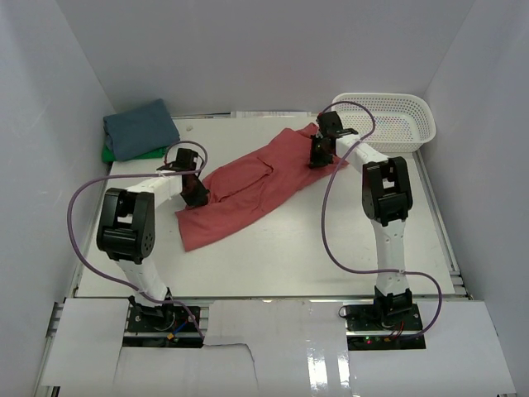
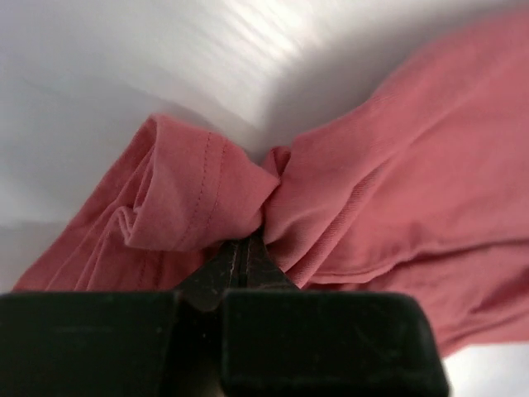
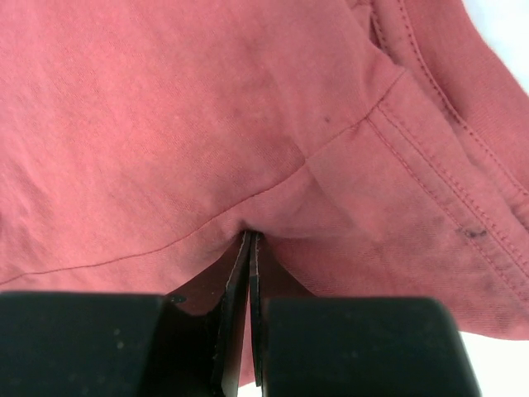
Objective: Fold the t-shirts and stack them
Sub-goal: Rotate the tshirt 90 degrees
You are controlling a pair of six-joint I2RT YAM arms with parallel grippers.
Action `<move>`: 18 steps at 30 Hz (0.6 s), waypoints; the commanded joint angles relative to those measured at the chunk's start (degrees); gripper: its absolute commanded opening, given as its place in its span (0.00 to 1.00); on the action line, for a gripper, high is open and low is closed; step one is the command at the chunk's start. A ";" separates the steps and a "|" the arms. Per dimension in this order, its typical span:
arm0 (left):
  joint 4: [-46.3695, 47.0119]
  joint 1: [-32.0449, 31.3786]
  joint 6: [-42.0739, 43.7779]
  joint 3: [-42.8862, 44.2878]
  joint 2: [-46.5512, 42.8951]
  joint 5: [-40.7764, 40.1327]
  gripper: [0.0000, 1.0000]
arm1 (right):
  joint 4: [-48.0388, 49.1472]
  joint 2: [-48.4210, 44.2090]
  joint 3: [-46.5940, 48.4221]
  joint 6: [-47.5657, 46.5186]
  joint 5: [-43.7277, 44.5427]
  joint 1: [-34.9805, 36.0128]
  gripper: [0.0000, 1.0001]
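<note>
A coral-red t-shirt (image 1: 248,186) lies stretched slantwise across the table, from near left to far right. My left gripper (image 1: 197,195) is shut on its left edge, where the cloth (image 2: 207,198) bunches around the closed tips (image 2: 245,248). At the far right end my right gripper (image 1: 318,157) is shut on a pinch of the same shirt (image 3: 207,124), jaws pressed together at the fold (image 3: 250,240). A slate-blue t-shirt (image 1: 140,128) lies folded at the back left, on top of a bright green one (image 1: 107,154) whose edge peeks out.
A white plastic mesh basket (image 1: 388,120) stands at the back right corner, close behind the right arm. White walls enclose the table on three sides. Purple cables loop from both arms.
</note>
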 commanded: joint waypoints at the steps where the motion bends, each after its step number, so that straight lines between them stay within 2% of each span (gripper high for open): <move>1: -11.79 -4.88 -2.39 -6.99 5.57 5.45 0.00 | -0.95 2.92 1.93 -0.14 -3.11 0.36 0.08; 8: -10.29 -8.84 -5.55 -16.29 0.22 6.85 0.00 | -0.06 6.34 4.99 0.13 -4.61 0.54 0.08; 18: -10.64 -11.39 -8.62 -28.86 -13.05 10.80 0.00 | -1.38 13.29 16.07 -0.05 -6.18 0.54 0.08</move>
